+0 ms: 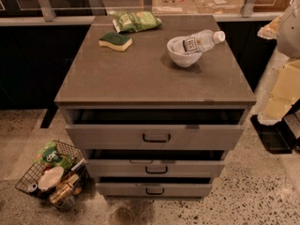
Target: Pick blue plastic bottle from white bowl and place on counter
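Observation:
The blue plastic bottle (197, 41), clear whitish with a white cap and a dark-printed label, lies tilted across the white bowl (183, 56), its cap end sticking out over the rim to the right. The bowl stands on the counter (140, 78), right of middle and toward the back. A white part of my arm (290, 27) shows at the right edge, beyond the counter's right side. The gripper's yellowish fingers show there too.
A green-and-yellow sponge (115, 41) and a green snack bag (136, 20) lie at the counter's back left. Three drawers (155, 137) stand pulled out in front. A wire basket (52, 175) of clutter sits on the floor at left. My gripper's yellowish fingers show at right.

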Robot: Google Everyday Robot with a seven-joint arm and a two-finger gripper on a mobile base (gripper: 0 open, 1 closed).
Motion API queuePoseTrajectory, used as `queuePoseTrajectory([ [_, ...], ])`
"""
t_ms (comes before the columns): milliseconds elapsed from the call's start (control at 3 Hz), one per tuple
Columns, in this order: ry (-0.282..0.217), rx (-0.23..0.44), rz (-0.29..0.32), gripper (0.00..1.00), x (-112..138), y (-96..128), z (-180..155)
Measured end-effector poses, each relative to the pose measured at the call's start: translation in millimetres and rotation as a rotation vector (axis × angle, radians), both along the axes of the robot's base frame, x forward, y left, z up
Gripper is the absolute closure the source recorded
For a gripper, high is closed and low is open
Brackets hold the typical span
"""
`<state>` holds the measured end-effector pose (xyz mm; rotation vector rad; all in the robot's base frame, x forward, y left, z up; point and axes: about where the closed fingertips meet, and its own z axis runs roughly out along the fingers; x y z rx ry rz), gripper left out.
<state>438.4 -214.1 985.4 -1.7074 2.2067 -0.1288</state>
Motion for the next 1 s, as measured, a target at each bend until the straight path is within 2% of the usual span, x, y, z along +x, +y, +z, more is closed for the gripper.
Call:
queuePoseTrajectory([
  [333,0.0,0.0,0.0,0.0,0,0,0],
  [667,0.028,-0.003,-0.041,0.0,19,-4,5],
  [1000,0.116,-0.04,-0.223,0.0,95,-24,-14],
])
